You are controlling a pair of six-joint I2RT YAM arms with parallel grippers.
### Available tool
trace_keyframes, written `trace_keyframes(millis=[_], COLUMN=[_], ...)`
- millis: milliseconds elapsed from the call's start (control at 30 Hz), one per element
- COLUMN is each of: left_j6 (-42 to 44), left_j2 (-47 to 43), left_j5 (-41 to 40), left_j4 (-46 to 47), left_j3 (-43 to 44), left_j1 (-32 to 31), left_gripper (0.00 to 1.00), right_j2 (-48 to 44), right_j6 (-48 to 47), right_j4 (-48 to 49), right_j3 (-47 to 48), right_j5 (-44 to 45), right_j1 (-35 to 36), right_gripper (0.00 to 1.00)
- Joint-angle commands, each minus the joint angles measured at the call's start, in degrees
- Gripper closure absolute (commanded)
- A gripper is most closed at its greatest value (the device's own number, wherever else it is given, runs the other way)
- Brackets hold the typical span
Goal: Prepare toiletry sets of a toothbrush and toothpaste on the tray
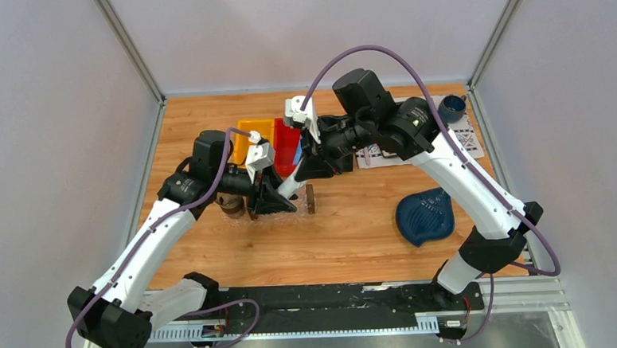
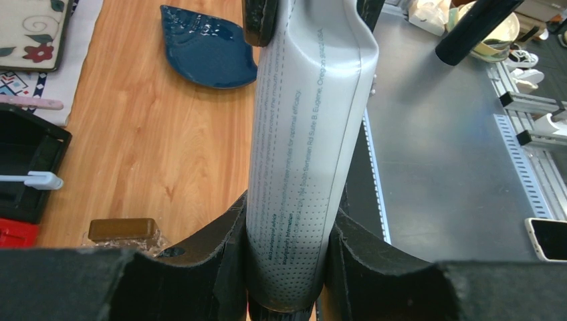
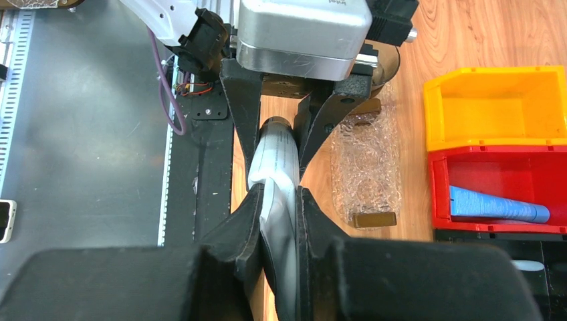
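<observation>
Both grippers are shut on the white-grey toothpaste tube (image 2: 307, 134), held in the air between them next to the tray. My left gripper (image 2: 287, 224) clamps its round cap end. My right gripper (image 3: 281, 197) pinches its flat crimped end. In the top view the left gripper (image 1: 277, 193) and right gripper (image 1: 306, 168) meet over the clear tray (image 1: 279, 210). The tray (image 3: 364, 157) holds nothing, and a brown block (image 3: 373, 219) shows at one end. The blue toothpaste (image 3: 498, 205) lies in the red bin. A slim pale toothbrush (image 2: 30, 179) lies in the black bin.
A dark blue leaf dish (image 1: 425, 216) lies at the right. A yellow bin (image 3: 495, 107) and a red bin (image 3: 441, 194) stand behind the tray. A floral plate (image 2: 30, 30), a pink-handled fork (image 2: 30, 101) and a cup (image 1: 451, 107) are at the far right.
</observation>
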Motion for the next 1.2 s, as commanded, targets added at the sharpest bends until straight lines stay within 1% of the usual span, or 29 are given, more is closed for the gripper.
trace_keyframes(millis=[0,100,167,300,467,700,733,833,867,933,967,1000,1067,1100,1167], left_j6=[4.0,4.1,4.0,3.7,3.6,1.8,1.6,1.4,1.3,1.6,1.6,1.7,1.1,1.1,0.3], left_j2=[-2.2,-2.5,-3.1,-4.1,-5.1,-5.9,-5.8,-5.4,-5.2,-4.9,-4.7,-4.7,-5.0,-5.2,-5.6], left_j5=[-1.3,-2.1,-2.5,-3.7,-7.9,-13.0,-13.7,-14.5,-14.5,-14.7,-14.6,-14.5,-14.0,-13.8,-13.5], left_j4=[-0.1,-0.1,0.0,0.6,2.2,7.0,7.4,8.2,8.3,7.8,7.4,7.4,7.5,7.6,8.3], left_j3=[-0.1,0.1,0.3,0.8,1.1,0.4,0.4,0.4,0.5,0.7,0.9,0.9,0.7,0.6,0.3], left_j1=[-0.2,-0.2,-0.2,-0.2,-0.2,-0.2,-0.2,-0.2,-0.2,-0.2,-0.2,-0.2,-0.2,-0.2,-0.2], left_gripper=[0.66,0.60,0.59,0.52,0.50,0.50,0.51,0.69,0.85,0.99,1.00,1.00,1.00,1.00,1.00], right_j2=[-0.5,-0.7,-0.7,-0.4,-0.1,1.4,1.5,2.1,2.3,2.7,2.6,2.4,2.1,1.9,0.9], right_j6=[3.4,3.7,3.9,4.4,5.0,7.4,7.6,8.6,8.7,9.0,9.0,8.8,8.5,8.4,7.8], right_j4=[2.7,2.8,3.1,3.8,3.9,4.5,4.6,4.8,4.8,4.8,4.8,4.8,4.9,5.0,5.2], right_j3=[2.2,2.6,2.4,1.2,0.8,1.1,1.3,1.7,1.8,2.0,2.1,2.1,1.8,1.7,1.4], right_j5=[10.0,10.3,11.2,12.0,11.1,12.2,12.3,11.7,11.5,11.1,11.2,11.2,11.5,11.7,12.5], right_j1=[-1.3,-1.3,-1.2,-1.3,-1.3,-1.3,-1.3,-1.3,-1.2,-1.3,-1.2,-1.3,-1.3,-1.2,-1.3], right_gripper=[1.00,1.00,1.00,1.00,1.00,1.00,1.00,1.00,1.00,0.99,0.96,0.86,0.73,0.61,0.52])
